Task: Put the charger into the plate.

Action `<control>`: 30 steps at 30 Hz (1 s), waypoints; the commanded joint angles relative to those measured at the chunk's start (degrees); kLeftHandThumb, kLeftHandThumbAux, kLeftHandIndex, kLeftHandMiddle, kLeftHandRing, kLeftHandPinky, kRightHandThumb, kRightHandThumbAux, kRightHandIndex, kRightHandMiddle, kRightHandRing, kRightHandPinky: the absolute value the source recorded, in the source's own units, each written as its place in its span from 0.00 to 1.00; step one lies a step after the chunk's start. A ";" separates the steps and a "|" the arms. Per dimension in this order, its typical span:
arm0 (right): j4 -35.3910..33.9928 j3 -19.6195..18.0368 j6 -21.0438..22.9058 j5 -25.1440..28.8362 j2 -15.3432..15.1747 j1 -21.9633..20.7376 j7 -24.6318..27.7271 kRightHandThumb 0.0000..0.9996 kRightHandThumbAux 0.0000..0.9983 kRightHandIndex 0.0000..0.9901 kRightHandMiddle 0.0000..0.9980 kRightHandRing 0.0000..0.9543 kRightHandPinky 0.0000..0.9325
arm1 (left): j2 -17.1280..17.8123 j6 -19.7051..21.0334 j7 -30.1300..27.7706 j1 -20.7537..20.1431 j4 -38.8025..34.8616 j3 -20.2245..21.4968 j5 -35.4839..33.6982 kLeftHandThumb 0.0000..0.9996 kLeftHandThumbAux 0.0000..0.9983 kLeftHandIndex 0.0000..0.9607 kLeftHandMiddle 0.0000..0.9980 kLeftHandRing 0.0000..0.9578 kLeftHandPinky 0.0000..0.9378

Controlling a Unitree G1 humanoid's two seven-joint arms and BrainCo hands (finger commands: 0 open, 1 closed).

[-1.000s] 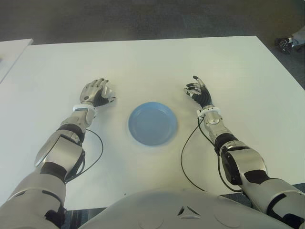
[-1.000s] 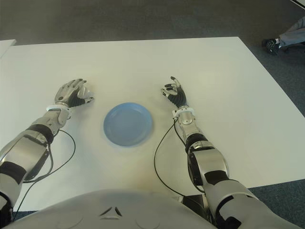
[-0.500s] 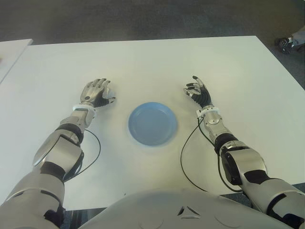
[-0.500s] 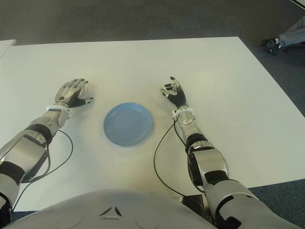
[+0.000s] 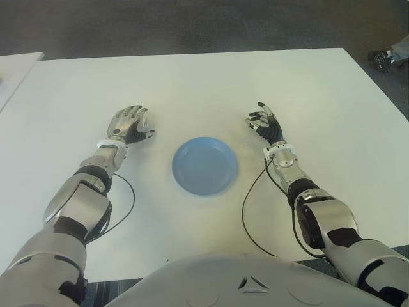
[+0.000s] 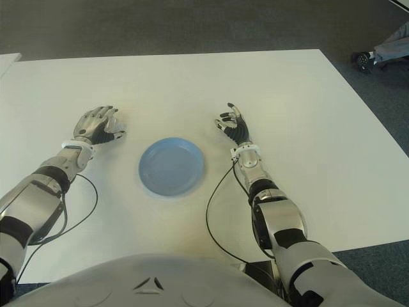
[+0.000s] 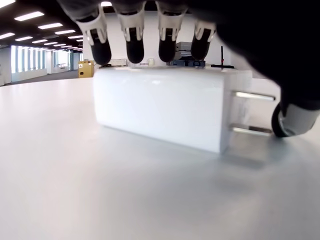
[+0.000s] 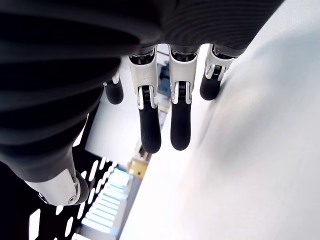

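Observation:
The white charger [image 7: 160,112] lies flat on the white table [image 5: 204,89] with its two metal prongs sticking out sideways. It shows best in the left wrist view; in the eye views my left hand [image 5: 130,121] covers part of it. That hand hovers palm down over it, fingers [image 7: 134,47] hanging at its far top edge and the thumb beside the prongs, not closed on it. The empty blue plate [image 5: 204,165] sits to the right of that hand. My right hand [image 5: 264,123] shows right of the plate with relaxed fingers [image 8: 150,125] holding nothing.
Black cables [image 5: 246,211] trail from both wrists across the near table. A second white table edge [image 5: 16,70] shows at far left. A person's shoe [image 5: 383,59] is on the dark floor beyond the table's right corner.

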 commanded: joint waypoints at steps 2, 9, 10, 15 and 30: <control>3.27 1.73 3.70 -1.71 3.07 4.96 3.09 0.00 0.67 0.06 0.33 0.31 0.21 | -0.01 0.50 -3.04 2.12 1.33 0.40 -0.37 0.03 0.47 0.00 0.00 0.00 0.00; 3.29 1.67 3.79 -1.60 3.04 4.94 3.34 0.00 0.67 0.05 0.34 0.31 0.20 | -0.15 0.54 -4.13 2.20 1.29 0.84 -1.23 0.02 0.47 0.00 0.00 0.00 0.00; 3.29 1.66 3.80 -1.58 3.03 4.93 3.38 0.00 0.67 0.05 0.34 0.31 0.20 | -0.18 0.55 -4.24 2.21 1.29 0.90 -1.32 0.02 0.47 0.00 0.00 0.00 0.00; 3.29 1.64 3.86 -1.53 3.02 4.90 3.51 0.00 0.67 0.06 0.34 0.31 0.22 | -0.24 0.49 -4.72 2.32 1.26 1.22 -1.71 0.02 0.46 0.00 0.00 0.00 0.00; 3.37 1.79 3.81 -1.71 2.78 4.89 3.52 0.00 0.65 0.06 0.35 0.33 0.24 | -0.61 0.62 -5.95 2.70 1.26 2.67 -2.99 0.05 0.46 0.00 0.00 0.00 0.04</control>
